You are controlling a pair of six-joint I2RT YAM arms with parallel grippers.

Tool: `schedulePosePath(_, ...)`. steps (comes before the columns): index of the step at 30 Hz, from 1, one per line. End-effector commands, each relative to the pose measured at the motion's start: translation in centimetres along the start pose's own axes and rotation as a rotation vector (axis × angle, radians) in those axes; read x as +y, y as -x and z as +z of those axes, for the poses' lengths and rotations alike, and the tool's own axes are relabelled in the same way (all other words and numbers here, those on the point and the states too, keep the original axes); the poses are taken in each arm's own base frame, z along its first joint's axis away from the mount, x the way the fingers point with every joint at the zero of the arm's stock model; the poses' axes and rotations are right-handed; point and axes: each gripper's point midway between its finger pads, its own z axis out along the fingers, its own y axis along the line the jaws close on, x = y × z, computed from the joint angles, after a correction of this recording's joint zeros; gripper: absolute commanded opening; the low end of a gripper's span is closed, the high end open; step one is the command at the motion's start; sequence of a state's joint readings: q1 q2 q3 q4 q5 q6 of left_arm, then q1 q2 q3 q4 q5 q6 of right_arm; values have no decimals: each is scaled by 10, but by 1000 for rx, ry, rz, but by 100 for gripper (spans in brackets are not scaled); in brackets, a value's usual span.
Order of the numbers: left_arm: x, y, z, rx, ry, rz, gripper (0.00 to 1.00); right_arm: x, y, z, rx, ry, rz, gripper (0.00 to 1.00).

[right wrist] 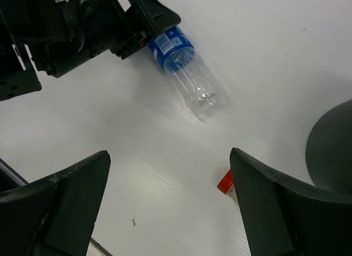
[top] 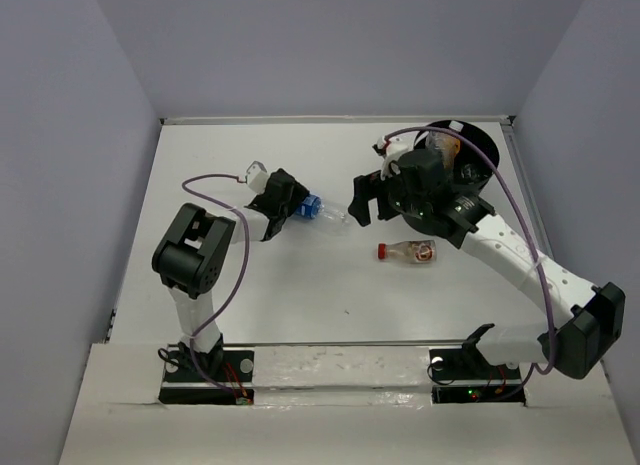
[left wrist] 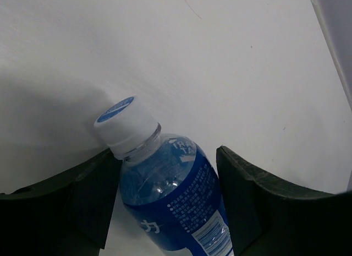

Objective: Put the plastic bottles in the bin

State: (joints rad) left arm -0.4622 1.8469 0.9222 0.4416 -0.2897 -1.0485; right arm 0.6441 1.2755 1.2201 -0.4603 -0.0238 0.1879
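Blue-labelled bottle (top: 318,211): lying on its side near the middle of the worktop (top: 250,305). Its white cap points to 10 o'clock and its clear base to 4 o'clock.
Left gripper (top: 298,206): set over the bottle's cap end, with one of its fingers (left wrist: 82,195) on each side of the shoulder and label.
Left fingers, state: close against the bottle's sides. I cannot tell whether they are actually squeezing it.
Right gripper (right wrist: 169,157): just off the bottle's base at 3 o'clock, above the bare worktop.
Right fingers (right wrist: 71,195), state: spread wide apart, with nothing between them.
Red-capped bottle (top: 407,251): on its side at 4 o'clock from the worktop's middle, cap towards 9 o'clock, apart from both grippers.
Bin (top: 487,150): black and round, in the far corner at 1 o'clock, partly hidden by the right arm. Something pale and orange shows inside.
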Motion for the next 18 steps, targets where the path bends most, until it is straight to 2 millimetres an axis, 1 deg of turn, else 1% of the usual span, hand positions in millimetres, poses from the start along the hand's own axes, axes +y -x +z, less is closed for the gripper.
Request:
schedulePosePath(1, -17, 11, 9, -18, -42, -45, 75, 15, -4, 15, 7, 44, -15, 95)
schedulePosePath(2, -16, 11, 9, -16, -42, -46, 72, 16, -6, 18, 9, 54, -15, 95)
schedulePosePath(3, -16, 14, 7, -23, -44, -42, 65, 17, -8, 21, 18, 59, -21, 95)
schedulePosePath(4, -19, 18, 6, -34, -55, -40, 60, 18, -9, 21, 19, 65, -27, 95)
schedulePosePath(5, -16, 18, 3, -40, -52, -34, 52, 19, -11, 25, 31, 76, -31, 95)
schedulePosePath(6, -21, 26, -3, -57, -73, -25, 48, 21, -14, 28, 42, 91, -51, 94)
schedulePosePath(7, -20, 28, -6, -64, -75, -13, 45, 33, -22, 32, 78, 154, -70, 94)
schedulePosePath(8, -22, 29, -10, -66, -85, 2, 41, 38, -25, 32, 95, 186, -82, 94)
schedulePosePath(9, -32, 37, -19, -80, -118, 33, 41, 40, -27, 33, 105, 205, -97, 95)
schedulePosePath(12, -42, 32, -37, -38, -183, 99, 41, 39, -26, 39, 111, 203, -109, 96)
schedulePosePath(13, -48, 32, -50, -37, -212, 119, 41, 40, -19, 39, 98, 201, -112, 97)
schedulePosePath(15, -54, 30, -64, -32, -253, 140, 41, 41, -15, 40, 93, 198, -111, 99)
schedulePosePath(16, -59, 28, -78, -33, -284, 155, 41, 43, -10, 39, 83, 208, -108, 100)
schedulePosePath(17, -63, 26, -86, -29, -306, 161, 41, 44, -10, 42, 87, 210, -107, 100)
schedulePosePath(18, -72, 29, -100, -38, -350, 161, 41, 45, -9, 42, 87, 213, -98, 100)
